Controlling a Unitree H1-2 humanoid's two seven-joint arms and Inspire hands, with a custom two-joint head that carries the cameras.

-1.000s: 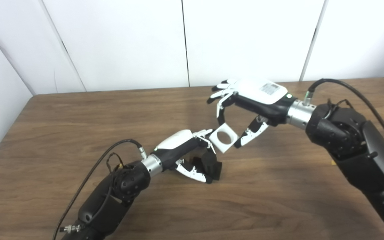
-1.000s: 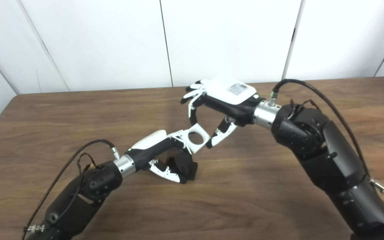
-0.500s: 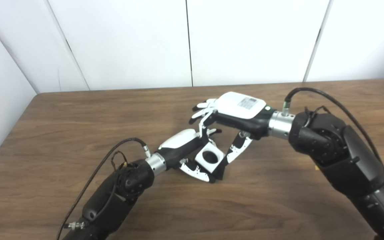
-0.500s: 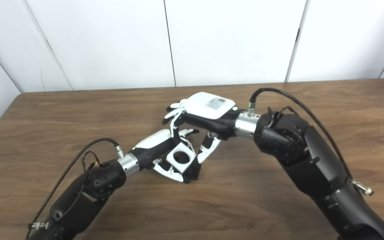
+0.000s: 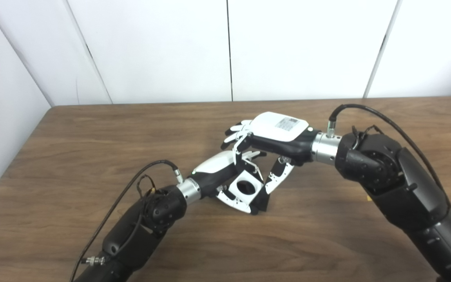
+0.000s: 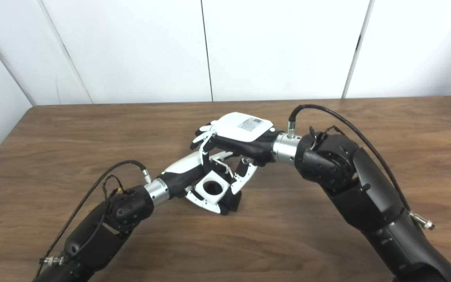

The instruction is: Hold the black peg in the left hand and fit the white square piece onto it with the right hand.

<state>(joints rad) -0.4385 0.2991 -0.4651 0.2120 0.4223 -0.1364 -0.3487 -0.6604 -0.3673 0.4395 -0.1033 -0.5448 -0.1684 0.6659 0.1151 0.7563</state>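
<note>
The left hand [image 5: 225, 172] lies low at the middle of the wooden table [image 5: 92, 137], its fingers [image 5: 233, 200] curled around the black peg [image 5: 262, 199], which is mostly hidden behind the white square piece [image 5: 244, 187] and shows only as a dark block at the near right of that piece. The piece, with its round hole facing up toward the cameras, sits between the left hand's fingers, against the peg; whether it is fully seated cannot be told. Just beyond it, the right hand [image 6: 237, 141] arches over from the right, its fingertips [image 6: 202, 145] and thumb pinched on the piece's far and right edges. A second ago the piece hung higher and farther off, clear of the peg and held up in the air by the right hand; it has since come down and nearer into the left hand's grasp, and the right arm has dropped with it. The head cameras have also shifted, so the table edge sits differently. Counted: two hands, one peg, one square piece, one table. White wall panels [image 5: 307, 47] close the far side.
</note>
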